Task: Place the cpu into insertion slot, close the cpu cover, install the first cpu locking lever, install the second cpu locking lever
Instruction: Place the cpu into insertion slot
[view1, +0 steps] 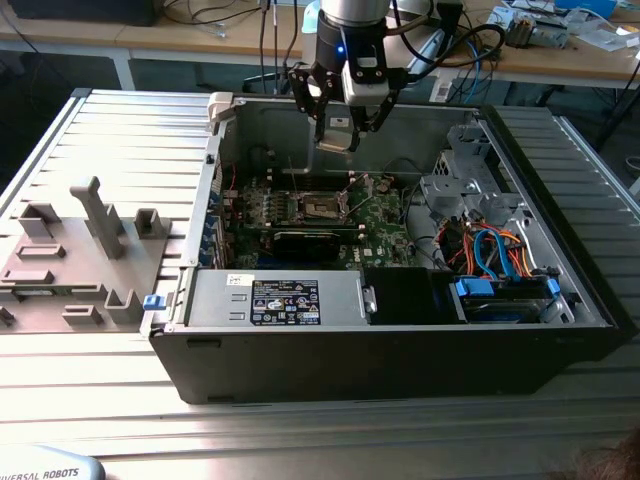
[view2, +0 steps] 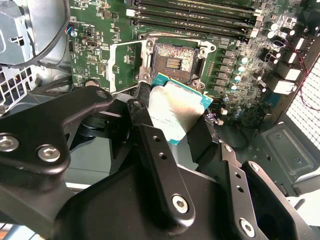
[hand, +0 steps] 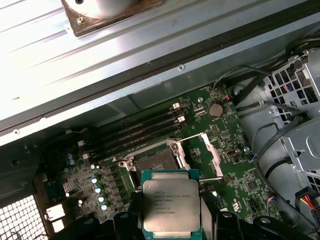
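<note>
Fingers (view2: 141, 107) of the gripper (view1: 337, 138) are clamped on the cpu (hand: 171, 207), holding it by two opposite edges. In both wrist views we see dark finger pads pressed against its sides, with its silvery printed top in plain sight. We record the cpu as held in the air above the insertion slot (view2: 172, 62), apart from it and not yet seated. We find the insertion slot open, its contact field exposed. We note the cpu cover (view2: 121, 65) swung up and standing at one edge of the insertion slot, so the recess is uncovered. We observe the green circuit board (view1: 385, 228) surrounding the insertion slot, inside the open computer case (view1: 400, 350). Long black memory slots (hand: 135, 131) run just beside the insertion slot.
</note>
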